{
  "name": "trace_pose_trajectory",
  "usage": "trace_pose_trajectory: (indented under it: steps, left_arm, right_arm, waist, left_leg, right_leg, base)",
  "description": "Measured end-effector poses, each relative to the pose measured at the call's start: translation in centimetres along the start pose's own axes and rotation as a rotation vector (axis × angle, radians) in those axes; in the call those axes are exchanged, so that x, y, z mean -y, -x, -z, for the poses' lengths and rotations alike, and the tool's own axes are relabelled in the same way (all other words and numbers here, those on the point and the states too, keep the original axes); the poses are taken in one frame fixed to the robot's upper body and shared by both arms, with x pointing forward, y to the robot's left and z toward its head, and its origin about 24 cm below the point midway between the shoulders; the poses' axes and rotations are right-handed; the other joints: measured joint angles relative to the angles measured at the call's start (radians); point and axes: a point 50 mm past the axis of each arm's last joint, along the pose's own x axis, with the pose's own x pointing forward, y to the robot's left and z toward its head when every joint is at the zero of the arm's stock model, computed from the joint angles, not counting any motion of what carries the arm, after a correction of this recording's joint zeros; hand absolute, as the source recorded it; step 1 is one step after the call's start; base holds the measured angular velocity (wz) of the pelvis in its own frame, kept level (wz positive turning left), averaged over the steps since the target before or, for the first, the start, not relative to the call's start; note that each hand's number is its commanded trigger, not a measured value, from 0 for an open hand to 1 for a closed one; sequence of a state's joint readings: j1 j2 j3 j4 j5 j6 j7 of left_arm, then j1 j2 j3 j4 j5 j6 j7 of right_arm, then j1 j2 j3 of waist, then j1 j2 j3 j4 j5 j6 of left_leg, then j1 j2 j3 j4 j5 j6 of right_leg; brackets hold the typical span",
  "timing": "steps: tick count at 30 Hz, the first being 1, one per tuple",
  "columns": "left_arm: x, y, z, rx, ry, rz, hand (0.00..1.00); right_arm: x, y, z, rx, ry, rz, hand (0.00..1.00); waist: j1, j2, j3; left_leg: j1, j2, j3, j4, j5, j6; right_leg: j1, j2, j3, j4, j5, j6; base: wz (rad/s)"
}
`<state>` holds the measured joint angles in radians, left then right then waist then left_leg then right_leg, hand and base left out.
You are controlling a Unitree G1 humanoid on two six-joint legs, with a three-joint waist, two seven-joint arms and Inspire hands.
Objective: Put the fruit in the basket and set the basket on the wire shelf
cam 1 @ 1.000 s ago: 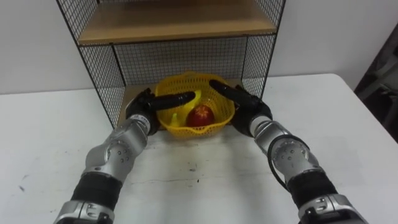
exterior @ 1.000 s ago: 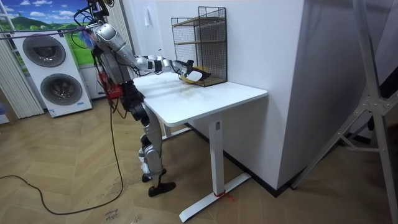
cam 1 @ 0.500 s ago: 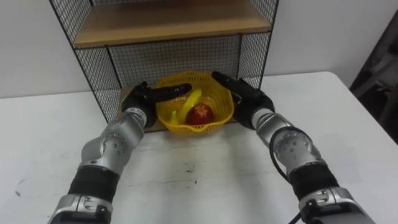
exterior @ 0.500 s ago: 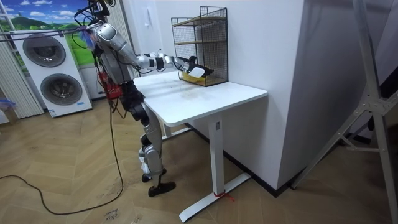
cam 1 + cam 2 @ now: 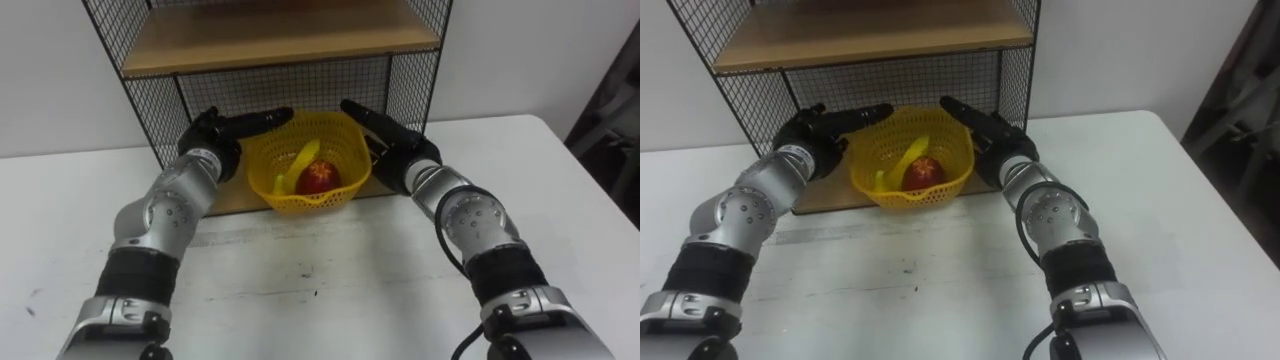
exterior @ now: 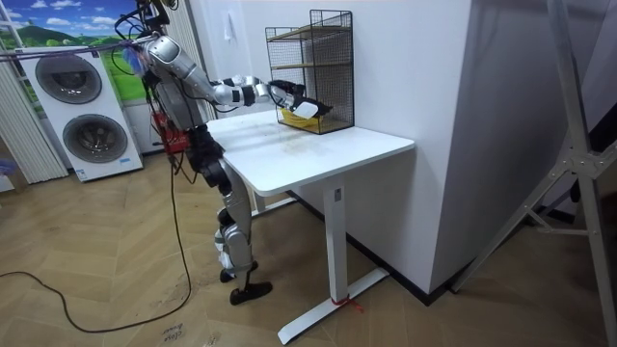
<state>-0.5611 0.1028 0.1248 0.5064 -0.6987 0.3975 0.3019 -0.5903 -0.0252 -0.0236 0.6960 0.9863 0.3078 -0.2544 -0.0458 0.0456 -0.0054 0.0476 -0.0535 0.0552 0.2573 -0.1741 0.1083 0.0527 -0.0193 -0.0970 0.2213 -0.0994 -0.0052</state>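
Now, basket (image 5: 300,204) on wire shelf (image 5: 411,85), left hand (image 5: 210,137), right hand (image 5: 396,147), fingers (image 5: 258,121) straight beside it

A round yellow plastic basket (image 5: 300,200) with an open lattice wall is sitting upright in the front opening of the black wire shelf (image 5: 230,90). It is at the shelf's bottom level, over the wooden base board and beneath a higher wooden board. Inside it, a red apple (image 5: 319,177) is lying at the bottom, touching a yellow banana (image 5: 300,160) that is leaning up toward the basket's back wall.
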Motion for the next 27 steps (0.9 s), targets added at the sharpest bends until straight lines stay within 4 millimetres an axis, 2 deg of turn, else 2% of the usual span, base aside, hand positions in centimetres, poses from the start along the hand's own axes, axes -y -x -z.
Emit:
trace_pose_trajectory:
  steps: [6, 9, 17, 27]
  left_arm:
    - [-0.8, 0.0, -0.4, 0.007, 0.038, -0.01, 0.0]
    - [-1.1, -0.1, -0.3, 0.0, 0.035, -0.004, 0.0]
    - [-2.0, -0.2, 0.3, -0.025, 0.027, -0.017, 0.0]
    - [-2.2, -0.2, -0.1, -0.003, 0.007, 0.003, 0.0]
  right_arm:
    - [0.1, 0.0, -0.4, 0.011, 0.019, -0.024, 0.0]
    - [0.2, 0.0, -0.4, 0.017, 0.054, -0.033, 0.0]
    - [0.5, 0.1, -0.7, 0.017, 0.116, -0.039, 0.0]
    - [0.7, 0.0, -0.9, 0.042, 0.377, -0.043, 0.0]
  waist:
    - [0.002, -0.001, 0.0007]
    - [-0.001, -0.002, 0.0014]
    - [0.0, -0.006, 0.0052]
    - [0.0, -0.014, 0.0095]
  left_leg:
    - [0.005, -0.003, 0.0, -0.012, 0.007, 0.001]
    - [0.017, -0.009, 0.0, -0.038, 0.019, 0.001]
    - [0.017, -0.01, 0.0, -0.039, 0.02, 0.001]
    - [0.018, -0.009, 0.007, -0.038, 0.02, 0.001]
  right_leg:
    - [0.0, -0.003, 0.001, 0.001, 0.0, 0.0]
    - [-0.001, -0.007, 0.0, 0.001, 0.0, 0.0]
    - [-0.001, -0.004, 0.002, 0.0, 0.0, 0.001]
    - [-0.006, 0.002, 0.015, 0.004, -0.001, 0.002]
  base:
    - [0.0]
    - [0.0]
    - [0.0]
    - [-0.02]
